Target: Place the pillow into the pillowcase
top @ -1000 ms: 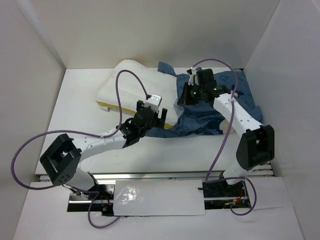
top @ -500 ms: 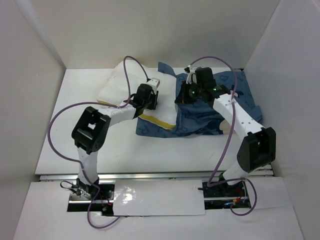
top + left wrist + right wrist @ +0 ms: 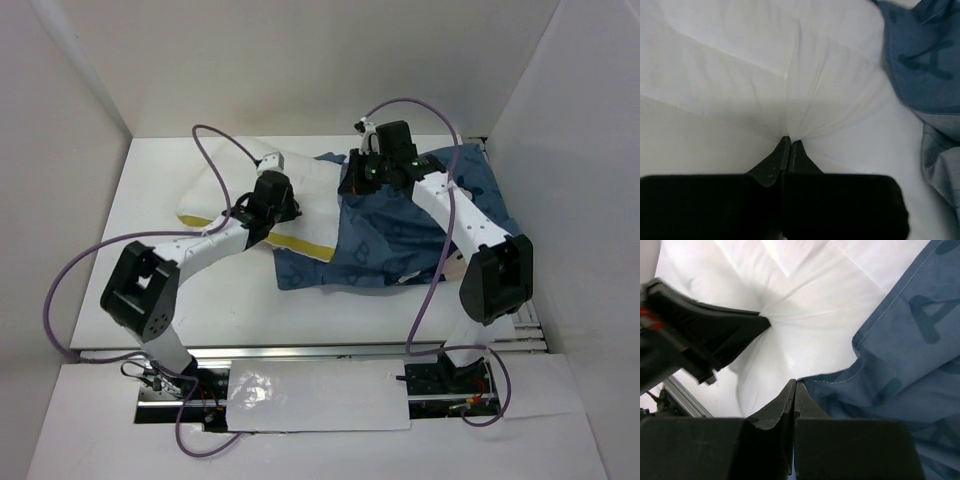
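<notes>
Both arms have swung toward the left arm's side in the last half second. The left end effector (image 3: 790, 144) has dragged the pillow (image 3: 312, 200) along, and more of its yellow seam now shows on the near side, under the left wrist. The right end effector (image 3: 794, 386) has followed, bringing the pillowcase (image 3: 400, 235) hem with it.

White walls (image 3: 300, 60) box in the surface (image 3: 330, 310). Ahead and to the left of the right end effector sits the left one, close by.

The left jaws are pinched tight on a fold of white pillow cloth, with creases fanning out past the tips. The right jaws are clamped on the blue hem, and the case trails off to their right, rumpled, its letters showing. The pillow lies mostly outside, one end meeting the hem. Whether any of it is inside, I cannot tell.
</notes>
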Action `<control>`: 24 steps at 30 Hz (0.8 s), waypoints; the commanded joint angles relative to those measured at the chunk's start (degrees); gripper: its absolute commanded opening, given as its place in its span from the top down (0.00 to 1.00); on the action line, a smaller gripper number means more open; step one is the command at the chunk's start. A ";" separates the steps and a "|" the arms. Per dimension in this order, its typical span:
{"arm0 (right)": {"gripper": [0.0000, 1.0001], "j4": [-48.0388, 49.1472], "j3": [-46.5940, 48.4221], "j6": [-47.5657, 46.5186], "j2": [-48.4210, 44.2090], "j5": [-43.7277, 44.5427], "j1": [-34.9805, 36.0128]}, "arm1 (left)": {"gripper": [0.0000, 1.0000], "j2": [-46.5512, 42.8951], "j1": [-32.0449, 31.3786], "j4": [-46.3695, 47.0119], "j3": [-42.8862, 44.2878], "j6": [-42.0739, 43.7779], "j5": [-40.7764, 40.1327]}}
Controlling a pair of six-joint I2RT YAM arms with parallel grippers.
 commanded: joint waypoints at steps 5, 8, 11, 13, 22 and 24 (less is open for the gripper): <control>1.00 -0.96 4.04 -0.52 -0.28 -1.41 6.14 | 1.00 -4.44 -10.68 1.48 4.15 -12.76 -19.60; 1.00 -0.96 4.56 0.02 0.42 -2.55 8.34 | 1.00 -0.48 -14.37 -0.36 7.93 -14.43 -24.69; 1.00 -1.66 4.57 1.59 1.12 -2.55 9.57 | 1.00 4.97 -15.71 -7.18 13.11 -20.48 -28.92; 1.00 -1.66 3.34 3.00 1.12 -1.41 9.57 | 1.00 7.43 -16.32 -11.59 16.45 -25.23 -30.68; 0.93 -0.52 -0.09 4.50 1.12 6.50 9.57 | 1.00 6.57 -16.32 -16.20 14.80 -29.65 -33.52; 0.93 0.79 -0.79 5.20 2.43 7.12 9.05 | 1.00 7.88 -16.32 -13.73 14.80 -27.36 -31.67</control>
